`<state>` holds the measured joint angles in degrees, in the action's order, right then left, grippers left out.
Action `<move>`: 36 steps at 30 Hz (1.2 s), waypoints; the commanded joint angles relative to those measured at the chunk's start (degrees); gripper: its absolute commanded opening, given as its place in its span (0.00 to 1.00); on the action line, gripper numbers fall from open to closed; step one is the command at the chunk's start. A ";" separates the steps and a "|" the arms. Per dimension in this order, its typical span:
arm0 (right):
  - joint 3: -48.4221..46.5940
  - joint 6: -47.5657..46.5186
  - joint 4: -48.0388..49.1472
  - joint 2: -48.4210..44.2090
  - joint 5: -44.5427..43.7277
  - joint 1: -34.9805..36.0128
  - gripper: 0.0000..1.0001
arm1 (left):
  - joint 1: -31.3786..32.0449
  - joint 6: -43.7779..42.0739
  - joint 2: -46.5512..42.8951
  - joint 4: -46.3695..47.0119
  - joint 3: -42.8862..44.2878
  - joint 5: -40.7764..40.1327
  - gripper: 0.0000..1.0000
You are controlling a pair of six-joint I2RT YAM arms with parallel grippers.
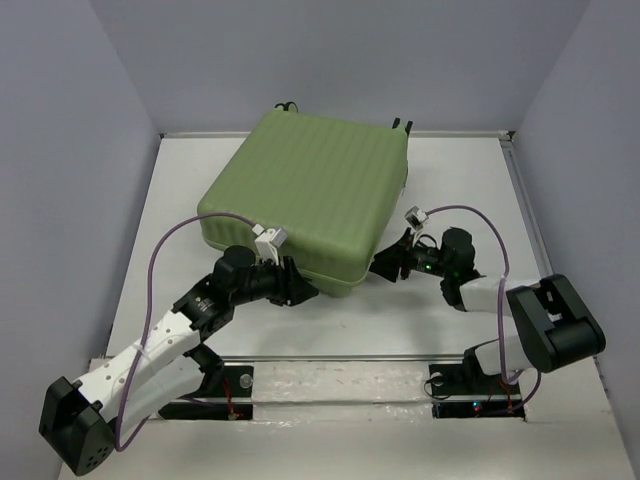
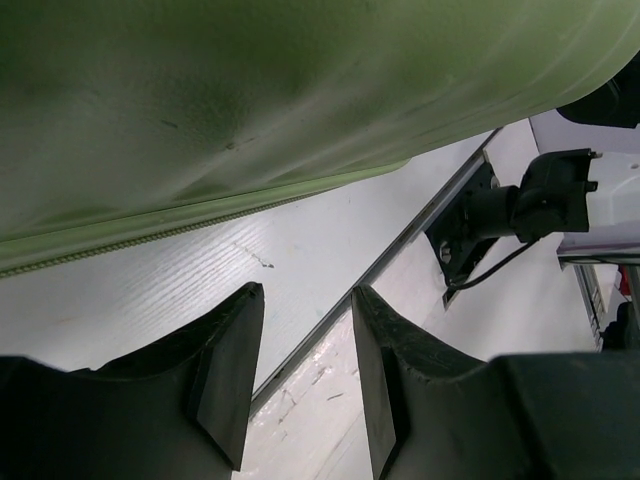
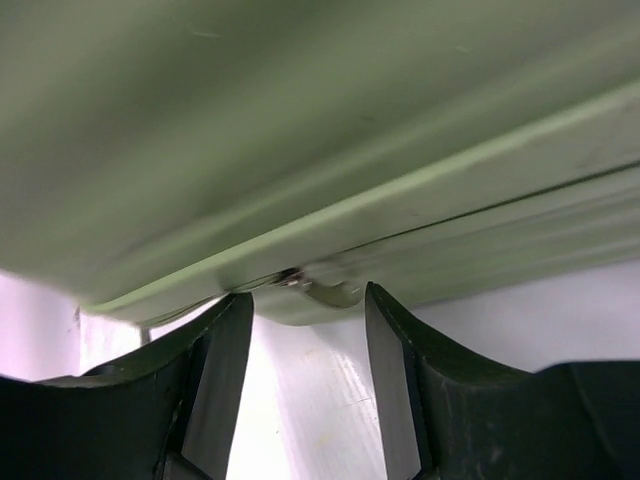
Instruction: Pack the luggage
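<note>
Luggage [image 1: 310,190], big and green, lies shut and flat toward the back of the white desk [image 1: 180,200]. The left tool [image 1: 297,290] is by its near edge with its fingers apart, holding nothing. The right tool [image 1: 385,265] is at its near right side, fingers apart too, close to a little zip pull [image 3: 330,293].

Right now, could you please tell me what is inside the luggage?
Only the closed, ribbed green shell of the luggage shows; the lid is down, so its inside is fully covered.
</note>
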<state>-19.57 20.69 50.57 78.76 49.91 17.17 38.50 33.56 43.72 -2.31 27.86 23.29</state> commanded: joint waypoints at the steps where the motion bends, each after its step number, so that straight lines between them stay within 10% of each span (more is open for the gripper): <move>1: -2.22 -1.97 4.45 3.15 0.27 1.20 0.53 | 0.79 0.36 0.57 5.03 -0.61 0.62 0.51; 18: -0.30 8.05 16.41 5.89 -1.91 6.11 0.07 | 2.01 2.47 2.86 16.36 -1.58 -0.35 0.50; 29: 5.51 12.52 -28.99 -19.57 -44.59 39.06 0.07 | 2.28 -3.32 12.60 22.52 9.31 -10.27 0.50; 36: -0.01 20.09 -41.96 -21.91 -49.65 54.42 0.07 | 2.98 -2.10 19.81 25.68 13.89 -12.74 0.49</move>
<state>-15.77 34.63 21.67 53.52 -8.21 58.78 42.11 33.17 58.50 10.00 36.16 18.28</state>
